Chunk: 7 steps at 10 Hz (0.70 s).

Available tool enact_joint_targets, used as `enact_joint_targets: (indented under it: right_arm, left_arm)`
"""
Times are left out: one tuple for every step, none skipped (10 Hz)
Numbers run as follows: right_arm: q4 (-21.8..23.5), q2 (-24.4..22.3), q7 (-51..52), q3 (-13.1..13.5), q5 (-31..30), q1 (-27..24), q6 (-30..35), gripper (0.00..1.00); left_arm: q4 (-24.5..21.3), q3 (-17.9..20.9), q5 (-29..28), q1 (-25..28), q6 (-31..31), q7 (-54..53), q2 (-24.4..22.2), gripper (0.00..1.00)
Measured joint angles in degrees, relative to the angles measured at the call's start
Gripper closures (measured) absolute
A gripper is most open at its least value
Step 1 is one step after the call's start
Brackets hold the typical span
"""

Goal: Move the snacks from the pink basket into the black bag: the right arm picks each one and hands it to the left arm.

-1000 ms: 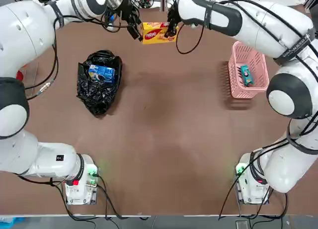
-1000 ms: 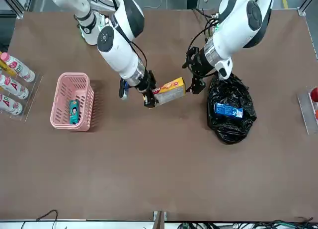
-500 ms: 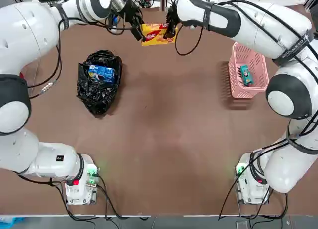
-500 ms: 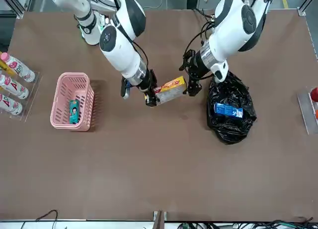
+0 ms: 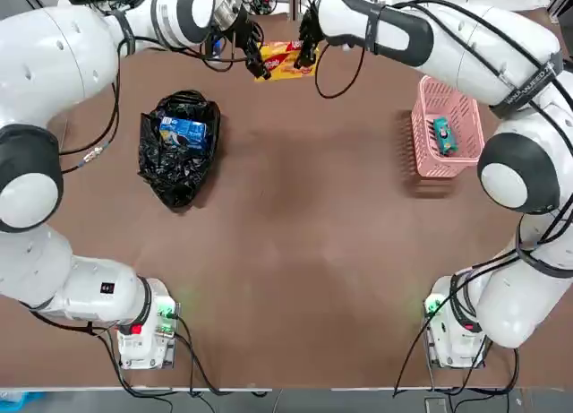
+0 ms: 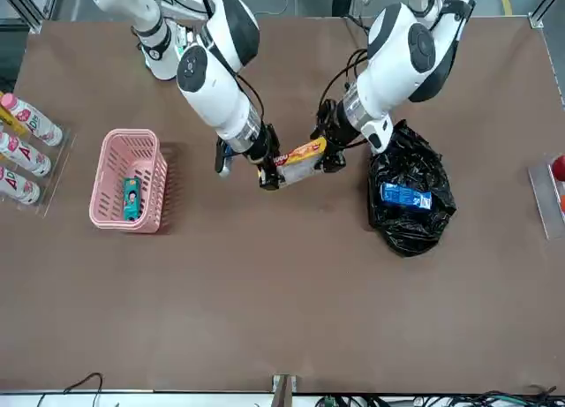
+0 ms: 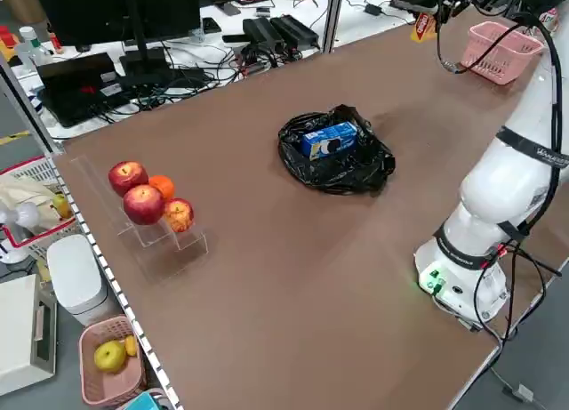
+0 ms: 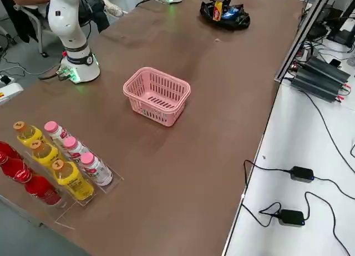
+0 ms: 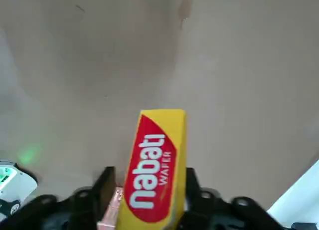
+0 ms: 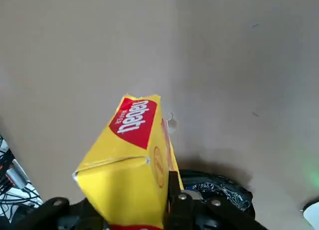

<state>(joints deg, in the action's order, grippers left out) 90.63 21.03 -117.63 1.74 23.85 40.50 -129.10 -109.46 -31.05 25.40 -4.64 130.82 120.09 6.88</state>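
Since the earlier top view, the left arm's dark two-finger gripper is moving in from the left onto the long yellow-orange wafer pack with red marks, and its fingers, spread wide a moment ago, are now closing on the pack's left end; in the left wrist view the pack is sitting between the two dark fingers, close against both, though whether they are already pressing it cannot be told. The right arm's dark gripper is keeping its clamp on the pack's other end, at the upper middle of the top view; the pack is being held in the air between the two arms, so the handover is mid-way, and the right arm's release is probably the next step. The blue pack with white print is lying in the glossy black wrinkled plastic bag at the left; the small teal packet is waiting in the pink lattice plastic basket at the right.
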Motion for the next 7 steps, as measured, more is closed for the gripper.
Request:
enact_joint_targets:
  right_arm:
    - [-0.16, 0.0, 0.0, -0.02, 0.0, 0.04, 0.29, 0.63]
    - [-0.27, 0.0, -0.03, 0.0, 0.0, 0.04, 0.39, 0.63]
    - [-0.35, 0.01, -0.03, 0.03, 0.0, 0.04, 0.44, 0.63]
    - [-0.51, 0.02, -0.03, 0.05, 0.0, 0.04, 0.46, 0.62]
    - [-0.97, 0.09, -0.03, 0.09, 0.0, 0.04, 0.46, 0.54]
    - [-1.31, 0.1, -0.04, 0.06, 0.0, 0.04, 0.6, 0.51]
    - [-1.55, 0.1, -0.04, 0.05, 0.0, 0.04, 0.87, 0.38]
  left_arm:
    - [0.16, 0.02, -0.16, 0.22, 0.18, 0.0, 0.0, 0.59]
    - [0.24, 0.03, -0.24, 0.26, 0.2, 0.0, 0.0, 0.67]
    - [0.32, 0.03, -0.29, 0.26, 0.19, 0.0, 0.0, 0.67]
    - [0.46, 0.03, -0.44, 0.32, 0.15, 0.0, 0.0, 0.68]
    - [0.62, 0.03, -0.69, 0.38, -0.24, 0.0, -0.01, 0.68]
    - [0.83, 0.07, -0.95, 0.7, -1.05, -0.07, -0.1, 0.68]
    - [1.12, 0.09, -1.24, 1.8, -3.26, -0.92, -0.44, 0.68]
